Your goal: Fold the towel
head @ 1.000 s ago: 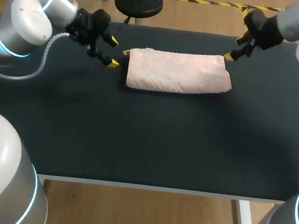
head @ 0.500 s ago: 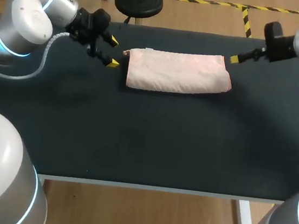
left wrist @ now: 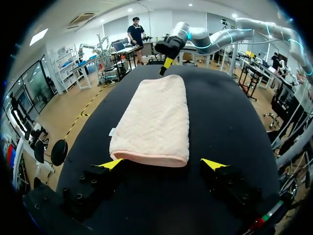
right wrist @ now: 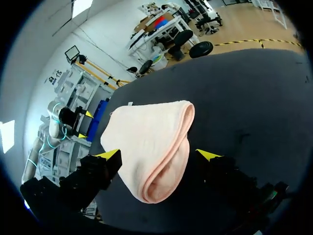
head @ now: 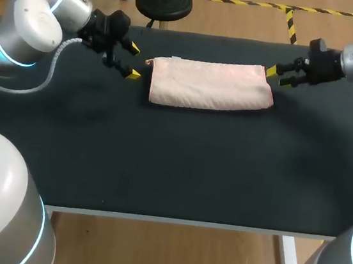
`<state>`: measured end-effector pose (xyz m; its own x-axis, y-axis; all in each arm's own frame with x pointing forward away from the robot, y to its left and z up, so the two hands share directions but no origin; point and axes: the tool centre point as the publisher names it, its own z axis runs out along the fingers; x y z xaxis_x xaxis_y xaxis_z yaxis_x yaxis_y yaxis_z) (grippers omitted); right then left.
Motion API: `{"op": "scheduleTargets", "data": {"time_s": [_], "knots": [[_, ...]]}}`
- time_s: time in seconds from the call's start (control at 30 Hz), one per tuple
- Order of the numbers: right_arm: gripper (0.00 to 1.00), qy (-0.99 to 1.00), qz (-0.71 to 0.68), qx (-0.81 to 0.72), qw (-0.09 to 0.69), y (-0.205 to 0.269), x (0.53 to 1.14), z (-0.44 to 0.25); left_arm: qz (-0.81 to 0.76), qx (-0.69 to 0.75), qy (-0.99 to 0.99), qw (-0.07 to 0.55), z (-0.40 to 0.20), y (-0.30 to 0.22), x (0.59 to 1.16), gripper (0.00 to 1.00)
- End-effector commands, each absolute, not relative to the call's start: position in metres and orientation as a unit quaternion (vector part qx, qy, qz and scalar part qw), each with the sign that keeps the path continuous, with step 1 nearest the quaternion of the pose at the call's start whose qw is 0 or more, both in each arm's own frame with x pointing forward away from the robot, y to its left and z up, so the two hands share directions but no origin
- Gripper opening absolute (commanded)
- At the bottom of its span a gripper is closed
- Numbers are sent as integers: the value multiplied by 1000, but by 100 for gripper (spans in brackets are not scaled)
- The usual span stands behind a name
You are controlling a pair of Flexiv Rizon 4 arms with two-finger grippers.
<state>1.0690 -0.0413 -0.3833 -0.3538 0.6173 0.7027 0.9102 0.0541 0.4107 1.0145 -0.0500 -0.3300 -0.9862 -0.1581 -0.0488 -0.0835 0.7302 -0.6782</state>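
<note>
Two wide stretches of bare surface mark the dark, matte bench [head: 172, 170]: the whole near half, from the towel's near long edge to the bench's front edge, and the strips past each short end, where the arms sit. On the far side the room is tighter, with only a narrow band of bench between the towel and the far edge.

The folded pale pink terry towel [head: 211, 85] lies flat in the far half of the bench, roughly centred between the sides. Its long axis runs left to right, parallel to the far edge, and its short ends point at the two arms.

The left claw [head: 134, 61] hovers just off the towel's left end with its fingers spread wide. In the left wrist view the towel [left wrist: 154, 117] stretches straight ahead of this claw [left wrist: 162, 164], neither yellow tip touching it.

The right claw [head: 275, 76] sits at the far corner of the right end, fingers apart and gripping nothing. In its own wrist view the layered end of the towel [right wrist: 146, 142] lies between the spread tips of the claw [right wrist: 158, 154].
</note>
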Motion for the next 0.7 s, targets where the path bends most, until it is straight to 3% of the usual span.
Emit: {"op": "scheduleTargets", "data": {"time_s": [0.03,0.7], "knots": [[100,-717,-399,-536,197,-38,1081,-393,-363,-65,928,53,-331,-50,1014,100],[100,-693,-356,-587,219,-15,1081,-423,-363,-65,928,53,-331,-50,1014,100]]}}
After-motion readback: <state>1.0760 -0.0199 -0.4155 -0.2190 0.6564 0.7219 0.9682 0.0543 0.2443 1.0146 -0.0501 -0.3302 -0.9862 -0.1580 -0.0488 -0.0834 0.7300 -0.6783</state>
